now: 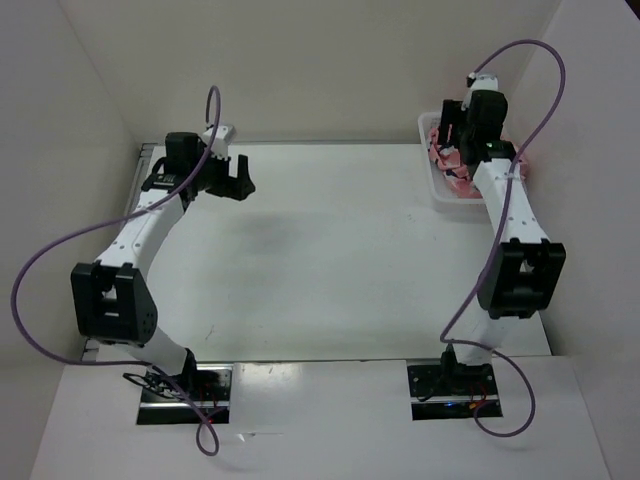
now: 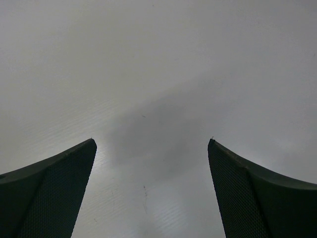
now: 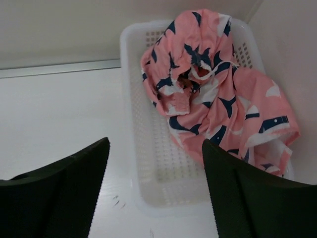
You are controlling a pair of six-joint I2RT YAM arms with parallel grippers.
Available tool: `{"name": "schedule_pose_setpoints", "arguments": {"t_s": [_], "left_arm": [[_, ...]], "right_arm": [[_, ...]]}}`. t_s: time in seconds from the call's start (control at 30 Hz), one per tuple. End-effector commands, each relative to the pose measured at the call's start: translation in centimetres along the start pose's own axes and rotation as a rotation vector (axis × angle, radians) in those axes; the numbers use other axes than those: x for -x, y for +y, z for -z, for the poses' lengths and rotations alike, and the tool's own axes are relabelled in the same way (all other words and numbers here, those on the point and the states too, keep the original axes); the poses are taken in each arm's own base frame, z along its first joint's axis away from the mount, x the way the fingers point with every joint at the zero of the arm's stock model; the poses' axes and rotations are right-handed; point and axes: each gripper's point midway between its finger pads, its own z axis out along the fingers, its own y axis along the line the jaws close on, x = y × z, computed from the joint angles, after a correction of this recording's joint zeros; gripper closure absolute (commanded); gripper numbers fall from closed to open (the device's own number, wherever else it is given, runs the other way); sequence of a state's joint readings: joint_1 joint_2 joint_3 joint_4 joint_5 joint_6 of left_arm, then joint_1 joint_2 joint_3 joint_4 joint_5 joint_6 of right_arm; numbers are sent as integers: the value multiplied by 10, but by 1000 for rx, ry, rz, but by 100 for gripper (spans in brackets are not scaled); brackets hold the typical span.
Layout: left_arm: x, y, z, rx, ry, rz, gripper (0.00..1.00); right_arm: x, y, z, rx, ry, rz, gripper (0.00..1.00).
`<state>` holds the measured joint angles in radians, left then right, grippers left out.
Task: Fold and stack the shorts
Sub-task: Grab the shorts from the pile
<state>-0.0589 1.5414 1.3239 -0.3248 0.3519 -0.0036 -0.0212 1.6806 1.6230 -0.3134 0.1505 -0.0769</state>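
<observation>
Shorts (image 3: 218, 99) lie crumpled in the basket (image 3: 143, 144), none folded; right gripper (image 3: 156, 143) above and left gripper (image 2: 152, 141) both gape empty.

The shorts (image 3: 218, 99) are soft, matt cloth, salmon pink with a navy and white print, crumpled into loose folds. The basket (image 3: 148, 168) holding them is white, slightly translucent plastic, its walls and floor pierced by a fine mesh of holes, its rim smooth. The surface (image 2: 148, 74) is white and smooth, with a faint ribbed grain and a dull sheen. The left fingers (image 2: 49, 198) are dark and matt with a finely dotted, rough-looking texture; the right fingers (image 3: 247, 198) are likewise dark and matt. The arm shells (image 1: 150, 228) look like smooth white plastic.
</observation>
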Motion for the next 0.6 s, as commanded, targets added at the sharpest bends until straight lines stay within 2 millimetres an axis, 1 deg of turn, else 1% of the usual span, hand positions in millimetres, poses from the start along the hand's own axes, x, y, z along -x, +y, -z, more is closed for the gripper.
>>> {"name": "schedule_pose_setpoints", "arguments": {"t_s": [0.0,0.03,0.07,0.1,0.13,0.17,0.2,0.23,0.27,0.3,0.33,0.37,0.4,0.43,0.47,0.5,0.53,0.57], "left_arm": [[9,4,-20,4,23,-5,0],[-1,8,-31,2,61,10,0],[3,6,-36,3,59,1,0],[-4,5,-43,2,88,5,0],[-10,5,-45,1,107,12,0],[-6,5,-44,2,98,9,0],[-11,4,-50,6,116,6,0],[-18,6,-56,25,135,5,0],[-22,10,-59,42,147,7,0],[-24,9,-66,45,158,3,0],[-22,5,-68,37,163,-1,0],[-26,6,-69,36,181,4,0],[-32,4,-74,37,197,2,0],[-30,-1,-74,29,201,-4,0],[-35,4,-77,53,214,-3,0],[-40,7,-80,64,227,-1,0],[-37,4,-80,68,228,-8,0],[-36,7,-82,80,227,-10,0]], "right_arm": [[-4,-27,-37,-51,35,-151,24],[-11,-27,-47,-40,56,-173,27],[-22,-27,-67,-37,84,-190,29],[-29,-33,-76,-43,98,-210,33],[-24,-35,-85,-38,82,-224,35],[-47,-32,-104,-40,128,-231,35],[-55,-39,-113,-52,141,-236,35],[-52,-43,-120,-50,132,-241,32],[-60,-42,-129,-50,146,-240,32],[-84,-40,-145,-52,189,-238,30],[-79,-45,-152,-52,174,-244,29],[-84,-43,-159,-40,180,-236,27],[-108,-41,-172,-41,226,-235,26],[-103,-39,-178,-29,210,-236,20],[-109,-38,-183,-30,224,-248,18],[-113,-37,-188,-32,227,-262,17],[-120,-34,-197,-20,238,-263,17],[-123,-31,-200,-7,246,-275,17]]}}
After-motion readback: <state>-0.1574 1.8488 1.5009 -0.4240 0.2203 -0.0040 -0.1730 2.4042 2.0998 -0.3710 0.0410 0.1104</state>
